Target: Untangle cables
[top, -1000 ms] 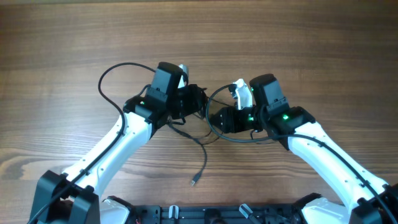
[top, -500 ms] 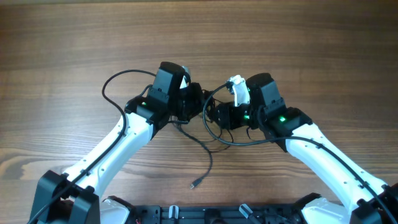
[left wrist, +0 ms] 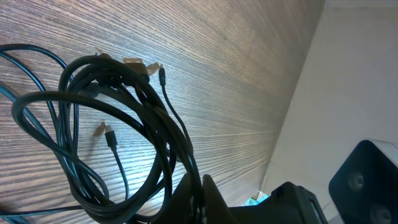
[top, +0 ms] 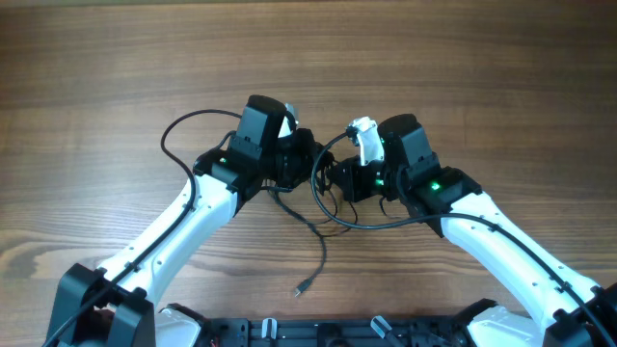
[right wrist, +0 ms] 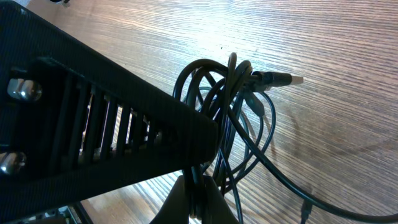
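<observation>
Both closed tight: left claw [top: 305, 158] pinches the coiled cables [left wrist: 180, 149], right claw [top: 339, 179] apparently grips a few strands of the same tangle (cramped view). The bundle sits between them, mid-table [top: 116, 58]; one plug end [top: 302, 286] trails loose near the base.

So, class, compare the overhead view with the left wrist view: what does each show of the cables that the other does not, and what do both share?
Overhead only: the white arms, the left tool and right tool close together at the tangle, the left arm's own wire bowing out to the left, and a loose plug end trailing toward the near edge. Left wrist only: the coil's separate strands close up, with a small plug tip inside it. Both: the black cables on the wooden table.
</observation>
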{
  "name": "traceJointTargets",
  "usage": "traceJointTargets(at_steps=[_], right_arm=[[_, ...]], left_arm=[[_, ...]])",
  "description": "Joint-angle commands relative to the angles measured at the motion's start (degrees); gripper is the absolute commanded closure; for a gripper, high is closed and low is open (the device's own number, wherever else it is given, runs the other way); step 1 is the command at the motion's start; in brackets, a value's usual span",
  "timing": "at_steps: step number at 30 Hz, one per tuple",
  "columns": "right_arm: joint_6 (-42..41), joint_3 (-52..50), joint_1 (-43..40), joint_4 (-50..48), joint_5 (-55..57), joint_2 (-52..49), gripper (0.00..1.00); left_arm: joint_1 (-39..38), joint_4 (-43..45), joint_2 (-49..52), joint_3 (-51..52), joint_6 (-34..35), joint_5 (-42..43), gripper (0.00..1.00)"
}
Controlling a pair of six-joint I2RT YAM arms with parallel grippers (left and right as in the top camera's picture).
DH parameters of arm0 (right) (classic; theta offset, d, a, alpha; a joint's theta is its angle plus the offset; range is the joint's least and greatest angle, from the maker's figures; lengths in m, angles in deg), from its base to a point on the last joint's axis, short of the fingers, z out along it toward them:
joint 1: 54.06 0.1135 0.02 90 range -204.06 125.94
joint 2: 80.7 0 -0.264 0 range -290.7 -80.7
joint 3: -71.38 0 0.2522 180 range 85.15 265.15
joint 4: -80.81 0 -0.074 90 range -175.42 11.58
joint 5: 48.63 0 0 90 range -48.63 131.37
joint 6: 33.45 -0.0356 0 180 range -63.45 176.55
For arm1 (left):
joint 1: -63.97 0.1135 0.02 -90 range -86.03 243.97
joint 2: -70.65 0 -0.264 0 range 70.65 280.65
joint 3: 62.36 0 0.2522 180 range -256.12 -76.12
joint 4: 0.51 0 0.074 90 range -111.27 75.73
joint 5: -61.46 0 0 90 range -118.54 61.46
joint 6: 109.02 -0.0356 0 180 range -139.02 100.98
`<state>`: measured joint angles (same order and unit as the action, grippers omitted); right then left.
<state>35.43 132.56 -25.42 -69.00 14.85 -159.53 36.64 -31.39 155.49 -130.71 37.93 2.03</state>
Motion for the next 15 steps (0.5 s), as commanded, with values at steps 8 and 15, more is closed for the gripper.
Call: traceJointTargets(at_steps=[8, 15], right_arm=[[-9.62, 0.87, -0.31, 1.4, 9.29, 0.28, 0.96], [-16.5, 0.87, -0.31, 0.39, 8.13, 0.28, 0.96]], left_arm=[[1.4, -1.97, -0.83, 0.26, -6.03, 1.07, 0.37], [2.43, -7.56, -0.79, 0.26, -13.99, -0.83, 0.47]])
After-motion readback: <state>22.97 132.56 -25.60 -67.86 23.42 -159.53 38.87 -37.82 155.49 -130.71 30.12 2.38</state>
